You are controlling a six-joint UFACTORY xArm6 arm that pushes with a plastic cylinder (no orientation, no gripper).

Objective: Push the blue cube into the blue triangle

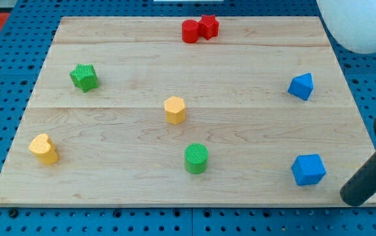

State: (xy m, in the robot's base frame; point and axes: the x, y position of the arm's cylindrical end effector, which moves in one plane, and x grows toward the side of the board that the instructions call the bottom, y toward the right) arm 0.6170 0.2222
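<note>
Blue cube [308, 170]: near right of bench [122, 190].
Blue triangle [300, 86]: farther back, well apart.
My tip [350, 195]: just right of cube, not touching.
Hand: no hand fitted; state cannot be told.

On the bench [109, 190], the red star [208, 25] and a second red block [189, 31] touch at the view's top middle. The green star [84, 77] lies at the upper left and the yellow heart [44, 149] at the lower left. The yellow hexagon [174, 109] sits near the centre, with the green cylinder [196, 158] below it. At the right, the blue triangle [300, 86] lies well above the blue cube [308, 170]. My tip [350, 195] is near the cube's lower right, apart from it.
</note>
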